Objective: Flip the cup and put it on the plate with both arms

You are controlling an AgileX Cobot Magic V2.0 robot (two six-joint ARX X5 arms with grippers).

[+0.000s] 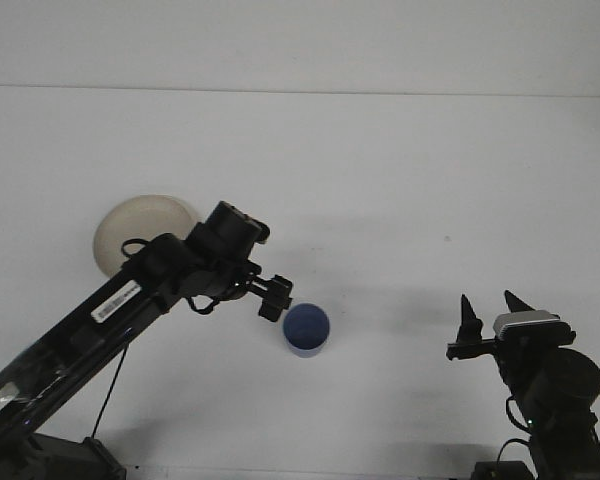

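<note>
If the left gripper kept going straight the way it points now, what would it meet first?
Most likely the blue cup. The left gripper points right and slightly down, its tip just beside the cup's upper left rim. Height above the table is unclear from this one view.

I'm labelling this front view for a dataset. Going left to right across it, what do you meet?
Plate → left gripper → blue cup → right gripper.
</note>
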